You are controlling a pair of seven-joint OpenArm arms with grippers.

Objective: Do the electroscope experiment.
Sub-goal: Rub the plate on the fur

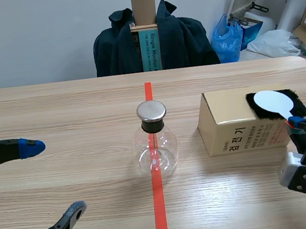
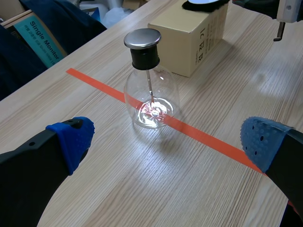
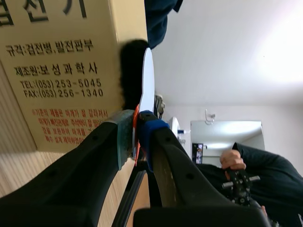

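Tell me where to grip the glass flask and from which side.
Grip the black collar under the metal cap, coming level from the side of the left gripper. The flask stands upright; its glass bulb is round and wide, the collar narrow and straight-walled, and the cap's rim would likely stop a slip.

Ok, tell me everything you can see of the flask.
Clear round glass flask, upright on the tape line. A black stopper plugs its neck, topped by a flat metal disc; a thin rod hangs inside. It stands apart from the box, ahead of the open left end effector. Only the table touches it.
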